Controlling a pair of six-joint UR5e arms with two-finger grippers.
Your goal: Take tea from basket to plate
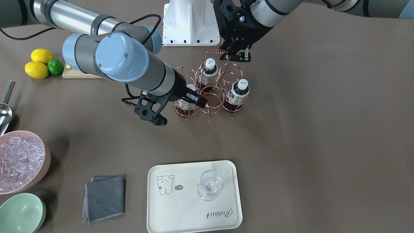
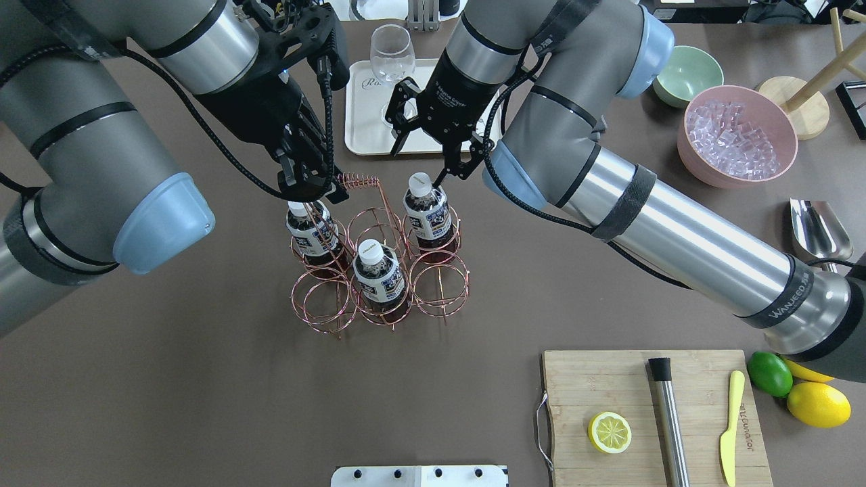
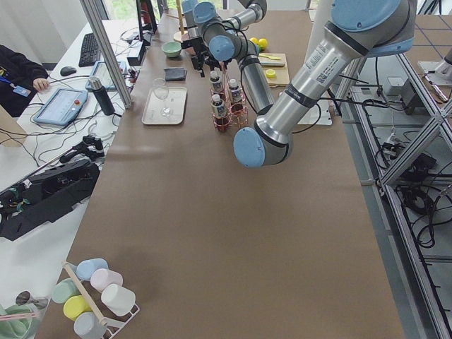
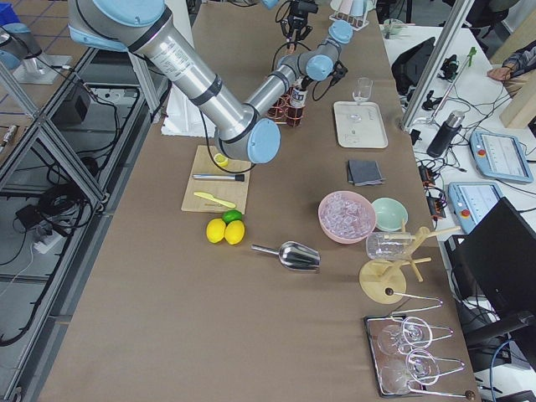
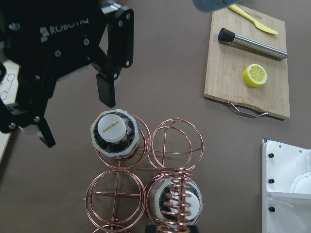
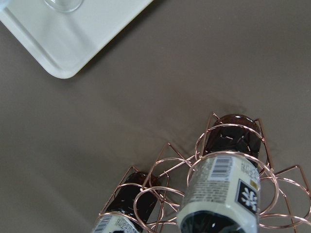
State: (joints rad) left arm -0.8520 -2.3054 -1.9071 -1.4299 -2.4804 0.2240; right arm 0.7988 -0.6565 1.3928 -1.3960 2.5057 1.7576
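Observation:
The copper wire basket [image 2: 440, 291] stands mid-table with three tea bottles in its rings. My right gripper [image 2: 425, 150] is open, just above and on the tray side of one bottle [image 2: 427, 211]; in the front view it [image 1: 176, 108] flanks that bottle [image 1: 184, 104]. The left wrist view shows its fingers [image 5: 104, 92] apart beside the white cap [image 5: 112, 127]. My left gripper [image 2: 318, 186] is shut on the basket's coiled handle [image 2: 355, 181]. The other bottles [image 2: 312, 230] [image 2: 379, 270] stand untouched. The cream plate [image 1: 181, 207] holds a wine glass [image 1: 210, 184].
A pink bowl of ice [image 1: 19, 161], a green bowl [image 1: 19, 213] and a grey cloth [image 1: 105, 197] lie beside the plate. A cutting board [image 2: 649, 412] with lemon half, muddler and knife, lemons, a lime and a metal scoop [image 2: 818, 230] are on my right side.

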